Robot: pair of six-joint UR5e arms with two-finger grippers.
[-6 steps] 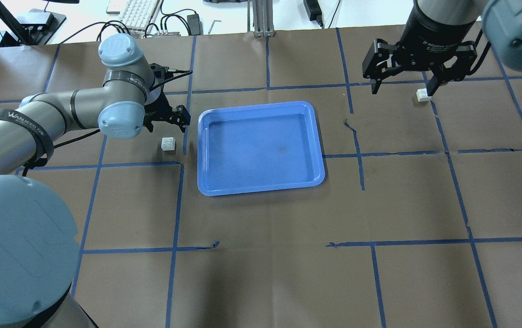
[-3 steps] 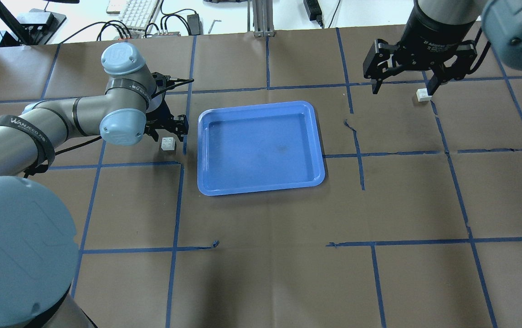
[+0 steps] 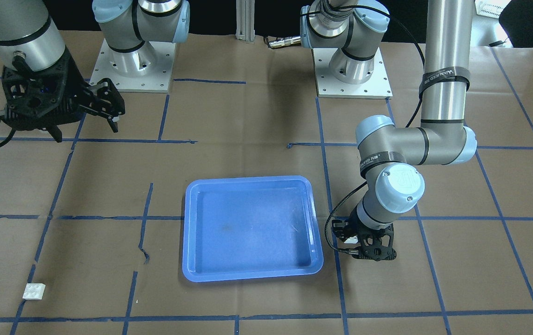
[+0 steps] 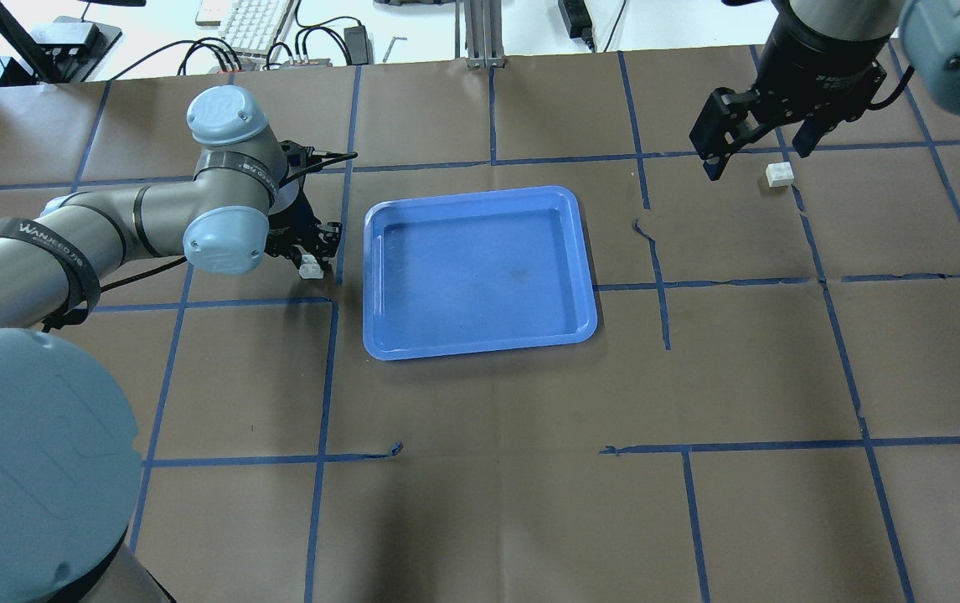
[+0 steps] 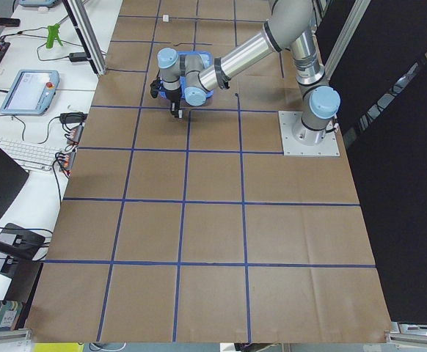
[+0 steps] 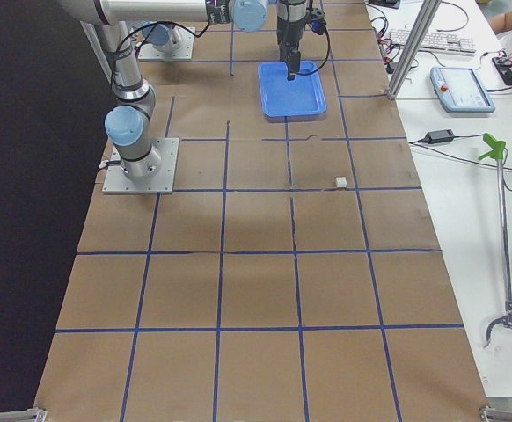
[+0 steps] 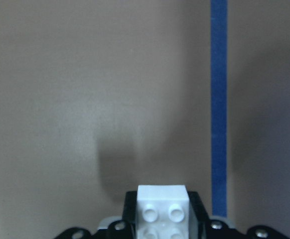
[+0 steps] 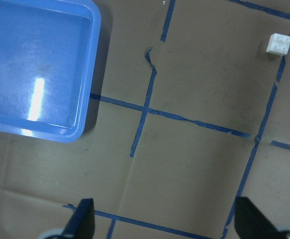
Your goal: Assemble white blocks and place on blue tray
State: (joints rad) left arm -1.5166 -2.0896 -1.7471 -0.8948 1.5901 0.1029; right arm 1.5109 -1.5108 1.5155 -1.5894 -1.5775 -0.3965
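One white block (image 7: 162,199) sits between my left gripper's (image 7: 163,219) fingers, which are shut on it at table level just left of the blue tray (image 4: 480,268). The same block (image 4: 310,270) shows under the left gripper (image 4: 309,256) in the overhead view. The other white block (image 4: 779,173) lies alone on the table, far to the tray's right. My right gripper (image 4: 756,155) is open and empty, raised above the table near that block. The right wrist view shows that block (image 8: 278,44) and the tray's corner (image 8: 35,64).
Brown paper with blue tape grid lines (image 4: 664,285) covers the table. The two arm bases (image 3: 350,70) stand at the robot side. A keyboard and cables (image 4: 254,25) lie beyond the far table edge. The tray holds nothing.
My left gripper came down over the white block beside the tray and shut on it. My right gripper stayed raised near the other block, still open.
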